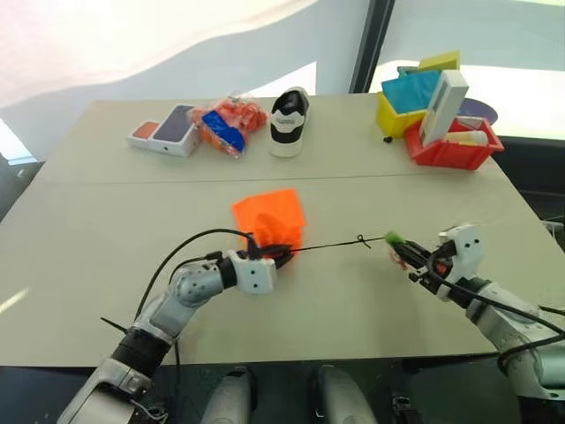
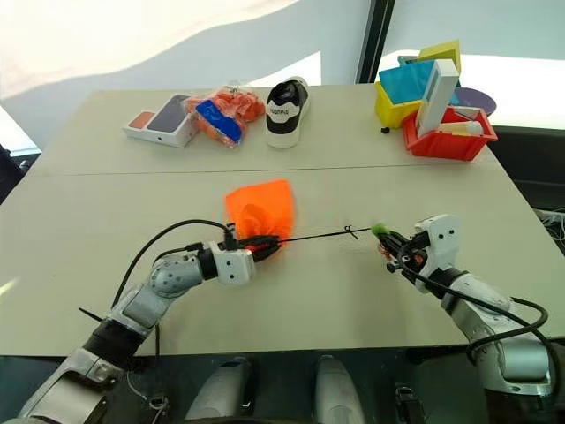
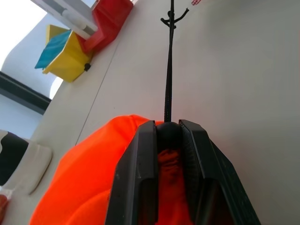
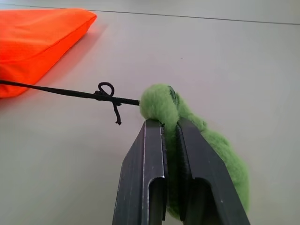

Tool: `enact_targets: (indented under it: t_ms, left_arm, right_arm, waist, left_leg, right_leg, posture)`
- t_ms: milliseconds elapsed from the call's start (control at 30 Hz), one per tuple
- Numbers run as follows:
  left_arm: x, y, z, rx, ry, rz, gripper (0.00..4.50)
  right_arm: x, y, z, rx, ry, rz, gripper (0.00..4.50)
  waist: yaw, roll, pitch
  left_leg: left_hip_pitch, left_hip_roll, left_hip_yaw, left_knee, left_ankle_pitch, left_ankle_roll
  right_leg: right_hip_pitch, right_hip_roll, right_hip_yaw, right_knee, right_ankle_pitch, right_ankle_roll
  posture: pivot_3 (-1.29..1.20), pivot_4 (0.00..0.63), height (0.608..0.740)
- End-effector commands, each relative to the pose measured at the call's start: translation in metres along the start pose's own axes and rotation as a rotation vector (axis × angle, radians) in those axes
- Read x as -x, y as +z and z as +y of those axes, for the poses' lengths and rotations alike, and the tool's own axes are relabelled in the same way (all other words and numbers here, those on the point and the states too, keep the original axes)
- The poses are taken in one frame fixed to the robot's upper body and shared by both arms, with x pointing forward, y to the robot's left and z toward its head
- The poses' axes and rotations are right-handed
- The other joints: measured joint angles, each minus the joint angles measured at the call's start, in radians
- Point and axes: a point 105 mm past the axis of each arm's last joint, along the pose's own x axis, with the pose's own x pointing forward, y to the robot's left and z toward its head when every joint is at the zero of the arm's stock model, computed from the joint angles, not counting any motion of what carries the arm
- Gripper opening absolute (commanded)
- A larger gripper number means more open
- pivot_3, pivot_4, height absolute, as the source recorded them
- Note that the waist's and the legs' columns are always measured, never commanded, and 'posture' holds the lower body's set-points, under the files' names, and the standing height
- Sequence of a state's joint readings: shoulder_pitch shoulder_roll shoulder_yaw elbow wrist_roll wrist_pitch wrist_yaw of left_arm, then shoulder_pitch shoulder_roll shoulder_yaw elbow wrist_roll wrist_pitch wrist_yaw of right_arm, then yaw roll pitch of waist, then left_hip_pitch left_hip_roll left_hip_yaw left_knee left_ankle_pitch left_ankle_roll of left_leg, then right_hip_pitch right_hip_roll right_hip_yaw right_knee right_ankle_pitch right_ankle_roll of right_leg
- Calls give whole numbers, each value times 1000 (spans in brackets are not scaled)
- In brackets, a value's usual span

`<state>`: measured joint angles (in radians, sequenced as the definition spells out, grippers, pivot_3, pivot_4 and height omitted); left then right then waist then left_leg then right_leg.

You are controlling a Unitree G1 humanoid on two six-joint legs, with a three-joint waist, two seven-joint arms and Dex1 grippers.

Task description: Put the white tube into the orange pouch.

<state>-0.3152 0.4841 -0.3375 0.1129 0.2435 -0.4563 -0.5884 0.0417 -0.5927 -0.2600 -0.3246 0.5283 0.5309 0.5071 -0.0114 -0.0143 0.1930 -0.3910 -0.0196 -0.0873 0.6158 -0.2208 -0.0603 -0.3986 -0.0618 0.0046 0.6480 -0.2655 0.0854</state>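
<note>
The orange pouch lies on the beige table near its middle. My left gripper is shut on the gathered mouth of the pouch, with orange fabric pinched between its fingers. A thin black cord runs taut from there to the right and carries a small knot. At its end is a fuzzy green loop, and my right gripper is shut on it just above the table. The white tube lies in the red bin.
Along the far edge stand a phone box, a crinkly orange-and-blue snack packet and a black-and-white shoe. At the far right are a yellow bin, a red bin and a tall white box.
</note>
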Motion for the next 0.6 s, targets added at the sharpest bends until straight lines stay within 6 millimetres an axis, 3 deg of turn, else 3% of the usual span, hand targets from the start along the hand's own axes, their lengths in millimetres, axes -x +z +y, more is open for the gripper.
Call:
enact_targets:
  t_ms: [33, 100, 200, 333, 367, 500, 600]
  left_arm:
    - [15, -1, 12, 78, 53, 15, 167]
    - [17, 3, 11, 165, 63, -7, 167]
    - [23, 9, 13, 285, 85, -34, 1671]
    - [39, 11, 18, 413, 155, -30, 3561]
    - [43, 10, 19, 450, 170, -23, 3569]
    - [77, 2, 30, 647, 311, 14, 3569]
    - [103, -16, 39, 715, 436, 95, 3569]
  right_arm:
    - [0, 7, -4, 60, -6, -17, 0]
    - [-3, 7, 12, 72, 88, -8, 0]
    - [-6, 8, 31, 75, 197, 3, 1206]
    - [-9, 11, 25, 100, 163, -8, 3157]
    - [-8, 10, 24, 105, 161, -6, 3633]
    - [-2, 6, 19, 99, 163, -4, 3633]
    - [0, 7, 12, 80, 155, -27, 3633]
  waist:
    - [0, 0, 0]
    - [0, 0, 0]
    - [-2, 0, 0]
    - [-2, 0, 0]
    - [-1, 0, 0]
    - [-1, 0, 0]
    - [0, 0, 0]
  left_leg:
    - [0, 0, 0, 0, 0, 0]
    - [0, 0, 0, 0, 0, 0]
    - [0, 0, 0, 0, 0, 0]
    - [0, 1, 0, 0, 0, 0]
    - [0, 1, 0, 0, 0, 0]
    - [0, 1, 0, 0, 0, 0]
    - [0, 1, 0, 0, 0, 0]
  right_leg:
    - [0, 0, 0, 0, 0, 0]
    - [0, 0, 0, 0, 0, 0]
    - [0, 0, 0, 0, 0, 0]
    - [0, 0, 0, 0, 0, -1]
    - [0, 0, 0, 0, -1, -2]
    - [0, 0, 0, 0, -2, -3]
    - [0, 0, 0, 0, -2, -3]
  posture:
    - [0, 150, 740]
    - [0, 150, 740]
    - [0, 150, 740]
    - [0, 150, 740]
    - [0, 150, 740]
    - [0, 150, 740]
    - [0, 150, 740]
